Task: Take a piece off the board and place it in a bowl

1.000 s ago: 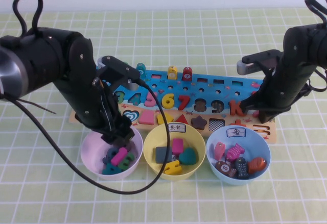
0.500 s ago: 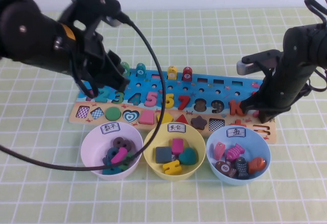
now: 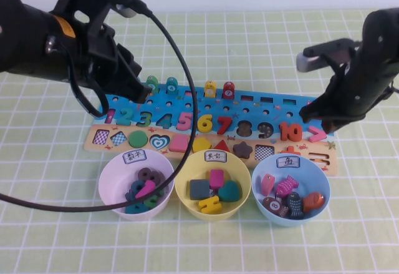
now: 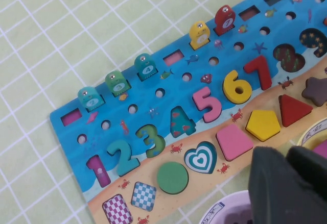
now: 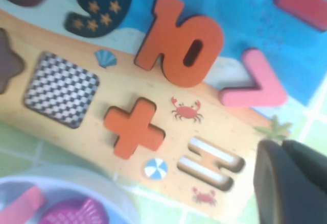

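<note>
The magenta "1" (image 3: 110,115) lies in its slot at the left end of the board (image 3: 262,108), and also shows in the left wrist view (image 4: 98,170). The pink-lilac bowl (image 3: 107,185) stands in front of the board's left part and holds several pieces, one a magenta bar. My left gripper (image 3: 138,92) is shut and empty. It hangs above the board's left part, to the right of the "1"; its fingers (image 4: 271,183) are well clear of the bowl. My right gripper (image 3: 319,119) is shut and empty above the board's right end (image 5: 127,89).
A yellow bowl (image 3: 181,190) and a light blue bowl (image 3: 257,190), both with pieces in them, stand right of the lilac one. The left arm's black cable (image 3: 194,118) loops over the board and bowls. Green checked cloth lies all around.
My left gripper rose out of the lilac bowl to above the board's left part. My right gripper moved up and right, uncovering the orange "10".
</note>
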